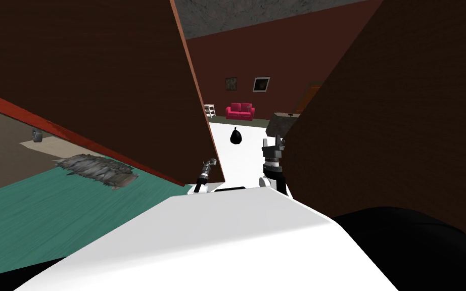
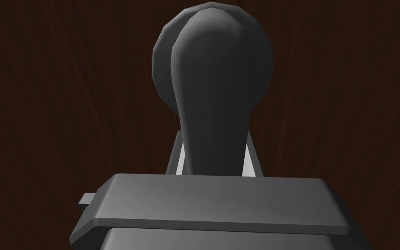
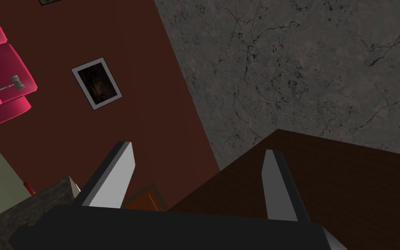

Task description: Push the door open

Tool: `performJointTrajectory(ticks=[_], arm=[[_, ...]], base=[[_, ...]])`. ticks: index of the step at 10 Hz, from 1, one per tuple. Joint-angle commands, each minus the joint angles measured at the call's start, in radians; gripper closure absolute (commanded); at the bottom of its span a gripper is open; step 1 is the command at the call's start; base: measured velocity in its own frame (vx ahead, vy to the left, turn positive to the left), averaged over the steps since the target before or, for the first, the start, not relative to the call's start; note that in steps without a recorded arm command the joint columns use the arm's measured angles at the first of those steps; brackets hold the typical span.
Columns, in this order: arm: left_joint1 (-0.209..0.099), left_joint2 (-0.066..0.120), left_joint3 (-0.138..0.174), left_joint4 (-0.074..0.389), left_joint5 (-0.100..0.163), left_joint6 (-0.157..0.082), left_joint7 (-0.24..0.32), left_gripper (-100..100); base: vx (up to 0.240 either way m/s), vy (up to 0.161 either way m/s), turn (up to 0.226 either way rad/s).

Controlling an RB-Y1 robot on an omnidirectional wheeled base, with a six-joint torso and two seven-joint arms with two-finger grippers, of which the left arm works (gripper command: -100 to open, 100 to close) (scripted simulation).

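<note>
**While my left claw (image 1: 210, 162) grips the lever, the door (image 1: 100, 76) stands swung to the left**

As I read the scene from its left side, a teal floor (image 1: 35, 217) lies nearest. A ragged grey heap (image 1: 98, 171) sits at its far edge, and a small grey bin (image 1: 37, 135) stands further off.

Right of these is the tall dark brown wooden door, angled away to the left. Its free edge runs down towards my left claw, which sits right at that edge, low on the door. In the left wrist view the door's brown grain (image 2: 64, 108) lies close behind a dark grey lever handle (image 2: 214, 65) on a round plate. The left claw (image 2: 214, 147) is clamped on this handle. Its two light grey fingers (image 2: 180, 160) press the lever's sides just above the claw's dark body.

Between the door's edge and the dark brown wall (image 1: 404, 126) on the right is a gap with a white floor (image 1: 242, 161). On that floor sits a black tied bag (image 1: 235, 136). Far beyond it are a small white stool (image 1: 210, 109) and a bright red sofa (image 1: 240, 111) against a brown wall, with a white-framed dark picture (image 1: 261, 84) above the sofa.

My right claw (image 1: 273, 147) is raised beside the right wall's near edge, just below a grey stone block (image 1: 282, 121). In its own wrist view the right claw (image 3: 197, 147) has its fingers (image 3: 116, 173) spread well apart with nothing between them.
</note>
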Motion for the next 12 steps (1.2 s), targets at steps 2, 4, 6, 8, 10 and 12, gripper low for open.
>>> performJointTrajectory(ticks=[2,4,6,8,10,12], arm=[[0.011,0.010,0.033,-0.022,0.016,0.010,-0.008,100],[0.010,0.007,0.061,-0.021,0.031,0.012,-0.019,100],[0.009,0.004,0.080,-0.019,0.041,0.013,-0.027,100],[0.009,0.001,0.098,-0.018,0.051,0.015,-0.034,100],[0.008,-0.005,0.118,-0.017,0.061,0.016,-0.042,100],[0.007,-0.010,0.133,-0.016,0.069,0.017,-0.048,100]], base=[[0.128,-0.091,0.064],[0.173,-0.128,0.094],[0.124,-0.091,0.058],[0.160,-0.105,0.067],[0.166,-0.113,0.069],[0.182,-0.088,0.063]])
